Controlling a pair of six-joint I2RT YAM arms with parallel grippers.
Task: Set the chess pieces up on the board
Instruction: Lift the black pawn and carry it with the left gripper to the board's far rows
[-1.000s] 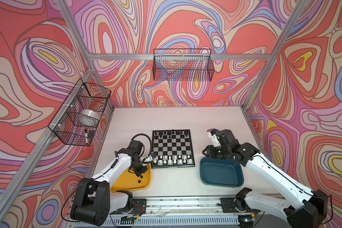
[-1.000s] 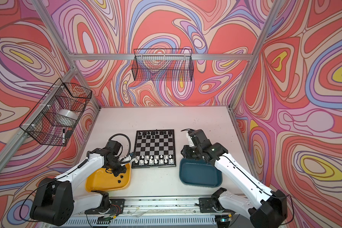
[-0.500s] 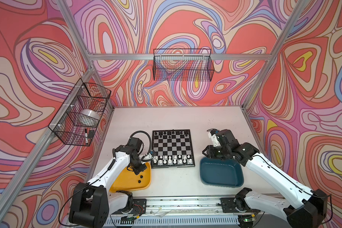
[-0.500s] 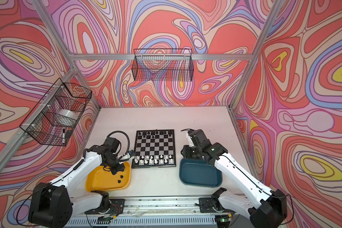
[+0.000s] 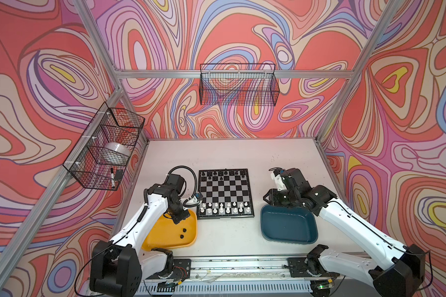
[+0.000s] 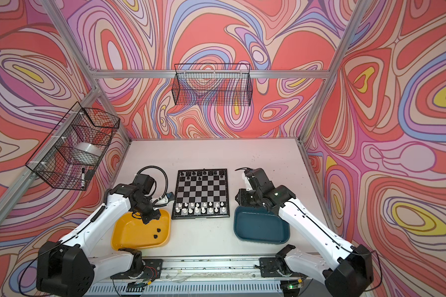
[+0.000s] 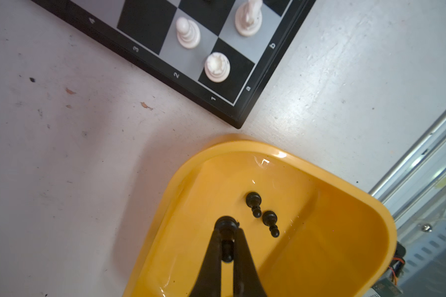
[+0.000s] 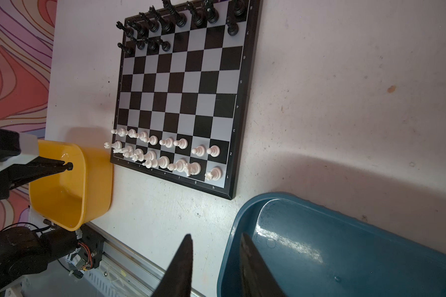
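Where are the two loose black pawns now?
The two glossy black plastic pawns lie in the yellow plastic tray, left of the black-and-grey chessboard in both top views, close to the left hand.

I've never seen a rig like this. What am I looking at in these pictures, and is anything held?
Two white robot arms with pincer grippers. Two pictures look down from overhead; two come from wrist cameras. On the table lie the board, a yellow tray and a teal tray. Its near rows hold white pieces, its far rows black pieces. The left gripper is shut on a black pawn over the yellow tray, where two loose pawns lie. The right gripper is open, empty.
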